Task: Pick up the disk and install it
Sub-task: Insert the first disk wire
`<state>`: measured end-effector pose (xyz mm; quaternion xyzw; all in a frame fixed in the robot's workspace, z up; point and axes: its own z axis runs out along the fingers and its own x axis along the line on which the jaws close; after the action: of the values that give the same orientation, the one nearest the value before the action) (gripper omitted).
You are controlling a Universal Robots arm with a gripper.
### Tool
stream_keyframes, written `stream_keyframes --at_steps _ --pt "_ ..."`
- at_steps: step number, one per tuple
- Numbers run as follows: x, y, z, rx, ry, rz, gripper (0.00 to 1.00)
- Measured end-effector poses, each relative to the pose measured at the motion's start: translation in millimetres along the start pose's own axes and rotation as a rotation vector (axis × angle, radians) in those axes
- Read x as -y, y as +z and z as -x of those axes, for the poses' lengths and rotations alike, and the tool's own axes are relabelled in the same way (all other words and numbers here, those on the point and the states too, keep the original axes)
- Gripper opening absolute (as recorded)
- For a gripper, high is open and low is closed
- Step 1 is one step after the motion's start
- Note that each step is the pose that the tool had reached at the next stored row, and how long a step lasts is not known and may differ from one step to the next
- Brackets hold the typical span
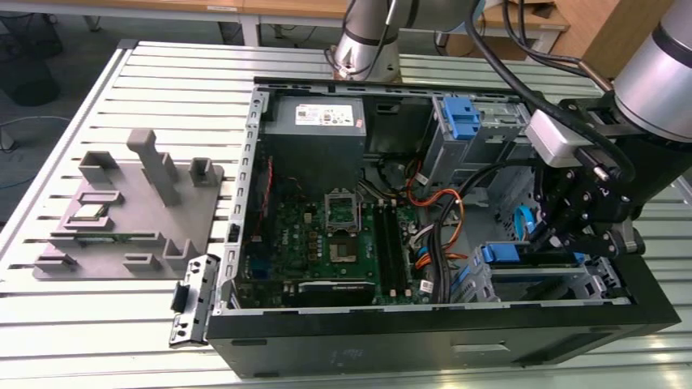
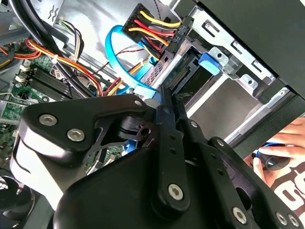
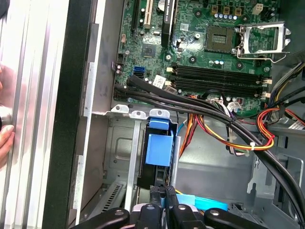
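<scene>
Gripper (image 1: 565,235) fingers (image 3: 167,202) together, pinching the near edge of the disk (image 3: 158,150), which stands on edge in the drive bay (image 1: 552,279) at the exterior view's right of the open computer case (image 1: 433,340), beside the motherboard (image 1: 324,243).

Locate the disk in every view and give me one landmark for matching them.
Exterior view: the disk sits in the drive cage on the exterior view's right, in the case's near corner.
First wrist view: the disk sits in the bay beside the case wall, blue plastic showing.
Second wrist view: the disk sits inside the metal bay, below the power plug.
Shared landmark: the motherboard.
</scene>
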<state>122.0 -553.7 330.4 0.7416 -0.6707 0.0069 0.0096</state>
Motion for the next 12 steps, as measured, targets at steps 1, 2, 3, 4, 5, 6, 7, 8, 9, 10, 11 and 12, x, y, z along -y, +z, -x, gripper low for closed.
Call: stream_keyframes --at_steps 1,2,3,4,5,6,7,8,9,10,11,12 --pt "0.0 0.0 0.0 0.0 0.0 0.0 0.16" --pt "0.0 0.3 0.1 0.0008 0.0 -0.0001 0.16" --pt "0.0 0.3 0.0 0.0006 0.0 -0.0001 0.17" --pt "0.0 0.3 0.0 0.0005 0.0 0.0 0.17" --pt "0.0 0.2 0.0 0.0004 0.0 -0.0001 0.23" --pt "0.0 0.1 0.0 0.0 0.0 0.0 0.23" --pt "0.0 -0.8 0.0 -0.0003 0.0 0.0 0.23" --pt "0.0 -2.0 0.0 0.0 0.0 -0.0001 0.23" --pt "0.0 -4.1 -0.1 0.0003 0.0 0.0 0.23" --pt "0.0 -6.5 -0.1 0.0003 0.0 -0.0001 0.23" --pt "0.0 -9.0 -0.2 0.0005 0.0 -0.0001 0.23" --pt "-0.1 -11.8 -0.3 0.0007 0.0 -0.0001 0.23"
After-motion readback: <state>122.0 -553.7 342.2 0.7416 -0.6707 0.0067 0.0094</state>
